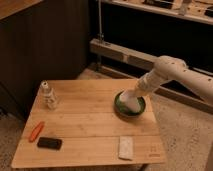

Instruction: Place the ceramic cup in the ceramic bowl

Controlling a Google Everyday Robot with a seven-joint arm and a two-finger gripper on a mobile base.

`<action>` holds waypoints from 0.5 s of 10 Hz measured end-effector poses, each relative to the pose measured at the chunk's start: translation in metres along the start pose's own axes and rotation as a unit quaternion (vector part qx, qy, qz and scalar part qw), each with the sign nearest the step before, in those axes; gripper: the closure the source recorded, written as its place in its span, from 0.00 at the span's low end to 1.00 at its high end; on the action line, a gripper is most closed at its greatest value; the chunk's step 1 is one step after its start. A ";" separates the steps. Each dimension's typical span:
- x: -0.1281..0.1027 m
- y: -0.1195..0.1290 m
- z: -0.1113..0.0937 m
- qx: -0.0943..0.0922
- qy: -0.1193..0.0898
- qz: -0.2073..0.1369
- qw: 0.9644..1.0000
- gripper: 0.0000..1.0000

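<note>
The green ceramic bowl (130, 107) sits on the right side of the wooden table (90, 125). A white shape stands inside it; this is the white ceramic cup (131, 103) with the end of my arm over it. My gripper (132, 98) reaches down over the bowl from the right, at the cup. The white arm runs up and to the right from there. The cup and the gripper blend together, so their contact is unclear.
A small white patterned bottle (48, 95) stands at the table's back left. An orange carrot-like item (36, 131) and a black flat object (49, 143) lie at the front left. A white packet (126, 148) lies at the front right. Dark shelving stands behind.
</note>
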 end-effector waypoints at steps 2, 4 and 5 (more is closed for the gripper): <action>0.001 0.009 0.007 0.000 0.001 -0.003 1.000 0.64; 0.004 0.017 0.010 -0.001 0.003 -0.005 1.000 0.50; 0.003 0.011 0.008 0.001 0.002 -0.002 1.000 0.45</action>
